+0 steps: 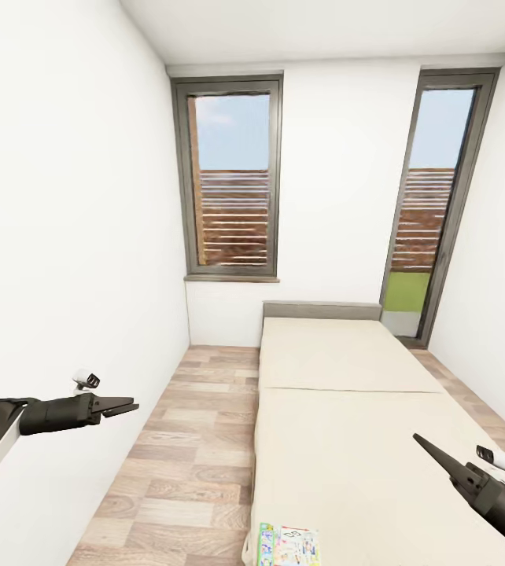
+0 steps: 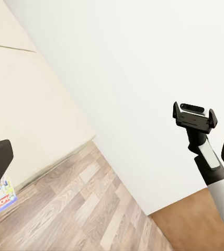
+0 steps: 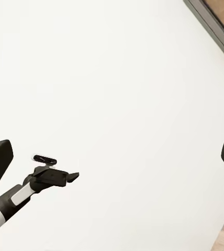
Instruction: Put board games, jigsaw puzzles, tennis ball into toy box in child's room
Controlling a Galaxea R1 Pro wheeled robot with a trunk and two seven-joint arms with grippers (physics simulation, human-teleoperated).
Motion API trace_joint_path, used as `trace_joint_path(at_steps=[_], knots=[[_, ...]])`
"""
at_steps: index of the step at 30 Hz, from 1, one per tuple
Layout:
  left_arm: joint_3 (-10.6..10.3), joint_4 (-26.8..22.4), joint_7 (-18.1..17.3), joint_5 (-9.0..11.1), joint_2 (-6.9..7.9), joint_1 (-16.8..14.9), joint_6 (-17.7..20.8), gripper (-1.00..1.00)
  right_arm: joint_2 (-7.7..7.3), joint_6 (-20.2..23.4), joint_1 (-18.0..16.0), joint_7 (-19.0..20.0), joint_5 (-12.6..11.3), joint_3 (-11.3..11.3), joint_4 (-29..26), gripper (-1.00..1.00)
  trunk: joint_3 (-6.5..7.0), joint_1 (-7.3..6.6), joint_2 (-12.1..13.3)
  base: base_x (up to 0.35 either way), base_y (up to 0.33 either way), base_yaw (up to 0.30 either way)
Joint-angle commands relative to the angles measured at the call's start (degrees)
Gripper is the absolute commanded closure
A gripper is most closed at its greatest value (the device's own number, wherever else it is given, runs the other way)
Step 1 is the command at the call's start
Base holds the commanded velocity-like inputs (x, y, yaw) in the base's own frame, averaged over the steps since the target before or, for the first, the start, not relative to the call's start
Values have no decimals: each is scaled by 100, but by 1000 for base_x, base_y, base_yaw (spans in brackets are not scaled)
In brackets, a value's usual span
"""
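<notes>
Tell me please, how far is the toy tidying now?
Nothing looks done yet. Board games lie on the near end of the bed, untouched. In hand: nothing; the left gripper and the right gripper hang in the air, holding nothing. Left to do: pick up these games and carry them to the toy box.

The bed (image 1: 339, 409) is placed ahead, between the left gripper (image 1: 127, 407) and right gripper (image 1: 419, 440), its head set against the far wall between the window (image 1: 231, 181) and the glass door. Two board games (image 1: 288, 544) are laid on its near edge, below and left of the right gripper. Floor (image 1: 182, 464) is seen under the left gripper, the glass door (image 1: 433, 204) far ahead of the right one.
</notes>
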Motion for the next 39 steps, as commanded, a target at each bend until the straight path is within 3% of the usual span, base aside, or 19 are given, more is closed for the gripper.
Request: trace_joint_path(at_steps=[1, 23, 39], knots=[[-26, 4, -15, 24, 6, -3, 61, -100, -2, 44, 3, -6, -33, 0, -2, -100, -1, 2, -3, 0, 11, 0], [-31, 4, -15, 24, 6, -3, 61, -100, -7, 71, 3, -28, -38, -9, -2, -100, -1, 2, -3, 0, 18, 0], [-29, 4, -15, 24, 6, -3, 61, -100, -5, 117, 3, -437, -62, -11, 5, -100, -1, 2, -3, 0, 0, 0]])
